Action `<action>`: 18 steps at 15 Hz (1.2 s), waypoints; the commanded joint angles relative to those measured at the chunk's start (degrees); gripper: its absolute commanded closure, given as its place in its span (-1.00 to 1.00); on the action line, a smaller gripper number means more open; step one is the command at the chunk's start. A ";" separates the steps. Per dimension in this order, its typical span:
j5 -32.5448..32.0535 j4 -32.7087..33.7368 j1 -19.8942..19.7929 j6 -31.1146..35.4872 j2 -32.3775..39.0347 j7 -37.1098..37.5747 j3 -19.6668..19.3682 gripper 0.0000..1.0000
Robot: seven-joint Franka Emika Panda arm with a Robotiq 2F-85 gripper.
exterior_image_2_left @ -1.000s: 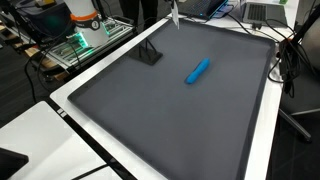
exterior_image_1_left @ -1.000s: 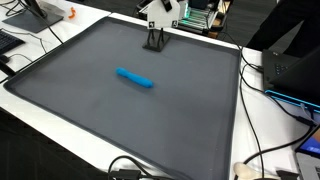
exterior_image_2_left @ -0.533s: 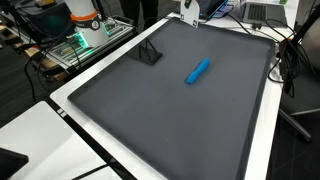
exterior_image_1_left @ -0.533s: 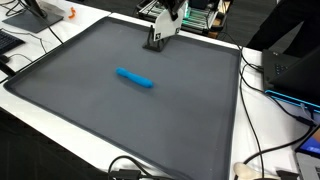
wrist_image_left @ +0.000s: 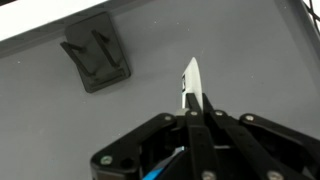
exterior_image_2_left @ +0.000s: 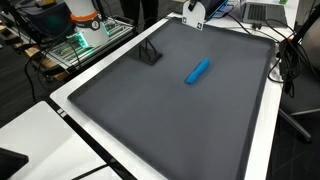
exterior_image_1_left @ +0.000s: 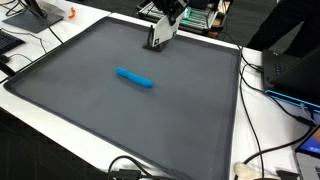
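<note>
My gripper (wrist_image_left: pixel 190 108) is shut on a thin white flat piece (wrist_image_left: pixel 190 78) that sticks out past the fingertips. In both exterior views the gripper (exterior_image_1_left: pixel 166 18) (exterior_image_2_left: pixel 192 8) hangs above the far edge of the dark grey mat (exterior_image_1_left: pixel 90 100) (exterior_image_2_left: pixel 160 110), with the white piece (exterior_image_1_left: pixel 157 37) (exterior_image_2_left: pixel 196 19) pointing down. A small black stand (wrist_image_left: pixel 95 58) (exterior_image_2_left: pixel 150 54) sits on the mat close by; in an exterior view the white piece largely covers it. A blue marker (exterior_image_1_left: pixel 135 78) (exterior_image_2_left: pixel 198 70) lies flat near the mat's middle, apart from the gripper.
The mat lies on a white table (exterior_image_1_left: pixel 60 125) (exterior_image_2_left: pixel 80 120). Cables (exterior_image_1_left: pixel 262 150) run along one side. Electronics and a metal frame with green lights (exterior_image_2_left: pixel 75 45) stand beside the far edge. A laptop (exterior_image_2_left: pixel 262 12) and a monitor base (exterior_image_1_left: pixel 35 15) sit at the corners.
The gripper has moved sideways near the mat's far edge with the white piece in it, and now hangs close to the black stand. The blue marker has not moved.
</note>
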 commanded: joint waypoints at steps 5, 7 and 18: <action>-1.39 1.53 1.08 3.12 1.46 -2.22 -0.71 0.98; -3.55 2.64 1.45 4.73 2.35 -3.77 -0.92 0.98; -11.83 6.80 1.73 12.00 9.44 -16.74 -1.00 0.98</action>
